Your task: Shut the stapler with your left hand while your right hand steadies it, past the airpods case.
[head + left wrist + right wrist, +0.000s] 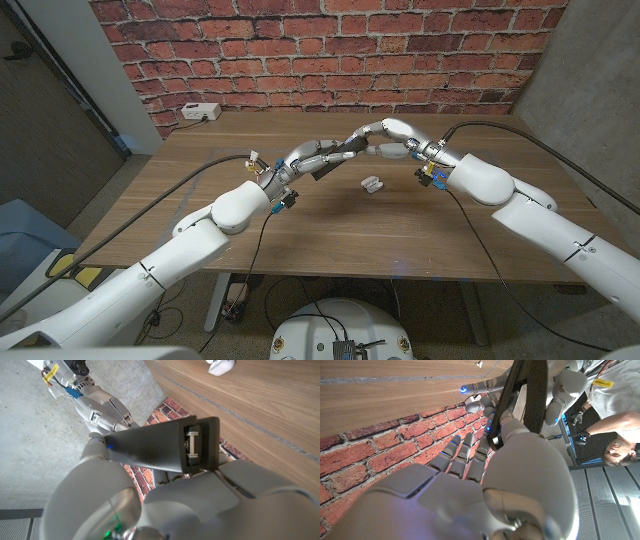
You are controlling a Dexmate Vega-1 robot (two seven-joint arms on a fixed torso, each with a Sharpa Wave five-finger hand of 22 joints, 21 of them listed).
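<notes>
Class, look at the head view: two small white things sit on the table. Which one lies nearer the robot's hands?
The airpods case, lying mid-table just below where the two hands meet. The other, a white box, sits far off at the table's back left corner by the brick wall.

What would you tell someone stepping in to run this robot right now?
Left hand: holds the black stapler from the robot's left, lifted above the wooden table.
Right hand: grips the stapler's other end.
The small white airpods case lies on the table, nearer the robot than the hands.
Done: both hands have the stapler.
Left: press it shut with the left hand; whether it is already closed is unclear.
</notes>
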